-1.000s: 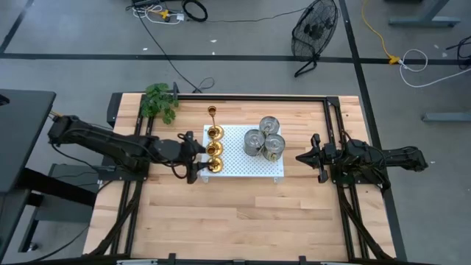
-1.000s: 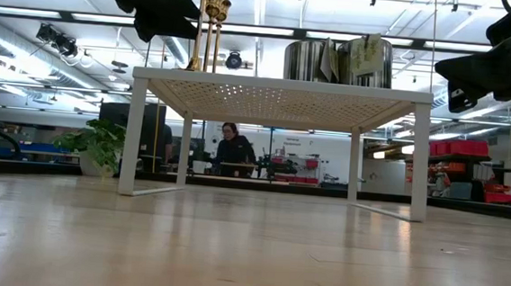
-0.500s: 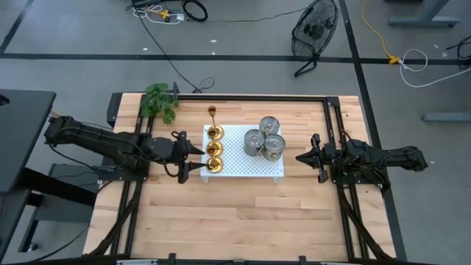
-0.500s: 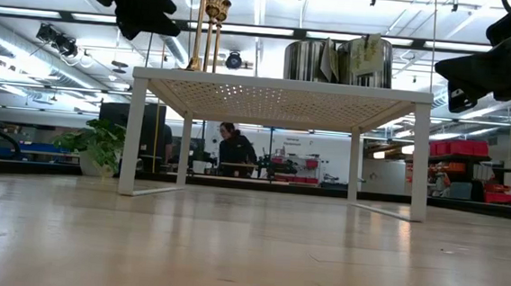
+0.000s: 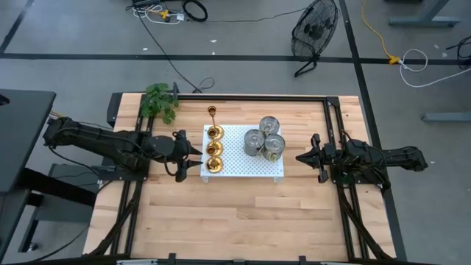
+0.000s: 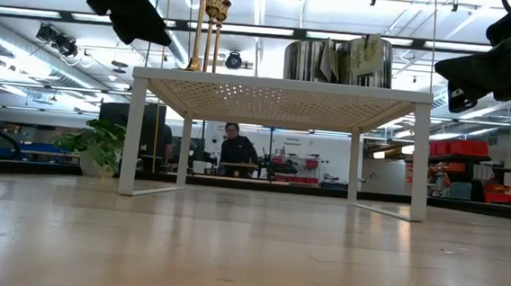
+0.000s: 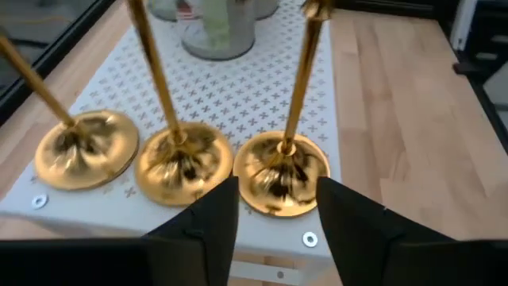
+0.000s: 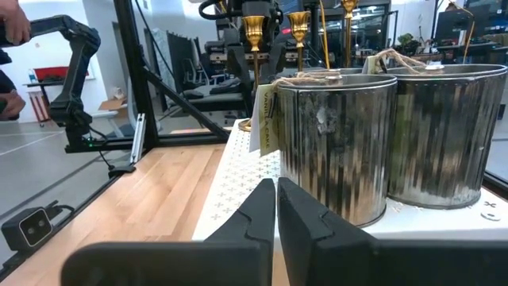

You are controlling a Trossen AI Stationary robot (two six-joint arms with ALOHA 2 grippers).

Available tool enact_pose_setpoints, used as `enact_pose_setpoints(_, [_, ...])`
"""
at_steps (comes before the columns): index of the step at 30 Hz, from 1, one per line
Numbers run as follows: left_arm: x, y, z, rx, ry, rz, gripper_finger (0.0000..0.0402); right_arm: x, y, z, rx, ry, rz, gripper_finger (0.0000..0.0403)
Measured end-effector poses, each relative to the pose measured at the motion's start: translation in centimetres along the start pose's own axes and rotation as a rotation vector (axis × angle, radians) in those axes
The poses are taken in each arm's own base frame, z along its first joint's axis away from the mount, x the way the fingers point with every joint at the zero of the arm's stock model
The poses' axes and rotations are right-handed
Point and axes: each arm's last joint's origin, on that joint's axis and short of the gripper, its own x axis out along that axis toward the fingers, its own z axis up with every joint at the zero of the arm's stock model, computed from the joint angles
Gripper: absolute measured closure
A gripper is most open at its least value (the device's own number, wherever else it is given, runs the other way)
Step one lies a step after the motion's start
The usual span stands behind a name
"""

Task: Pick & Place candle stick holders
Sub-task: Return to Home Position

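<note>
1. Now three candle stick holders [image 5: 214, 149] stand in a row along the left edge of the white shelf [image 5: 237, 160].
2. Left gripper [image 5: 196, 156] hovers just beside them, fingers apart, empty.
3. Right gripper [image 5: 300, 157] hangs right of the shelf, fingers pressed together.

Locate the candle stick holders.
In the high view, the candle stick holders stand in a row along the left edge of the white shelf, by the left pincer.

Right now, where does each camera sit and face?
High: overhead, straight down on the table; both arms show.
Low: tabletop height, level under the white shelf; arms hang above.
Left wrist: past the open left gripper at three candle holders.
Right wrist: past the shut right gripper at tins.
Both wrist views share the candle holders.
</note>
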Motion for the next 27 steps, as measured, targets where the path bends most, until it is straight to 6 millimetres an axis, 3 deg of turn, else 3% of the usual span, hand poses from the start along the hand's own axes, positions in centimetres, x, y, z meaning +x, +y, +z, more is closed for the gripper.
enact_pose_setpoints(19, [-0.4,1.1,-0.6,0.107,0.084,-0.009,0.0391,0.0,0.0,0.0,0.000,0.001,0.000,0.0382])
enact_pose_setpoints(27, [-1.0,1.2,-0.7,0.129,0.076,-0.013,0.0393,0.0,0.0,0.0,0.000,0.000,0.000,0.0382])
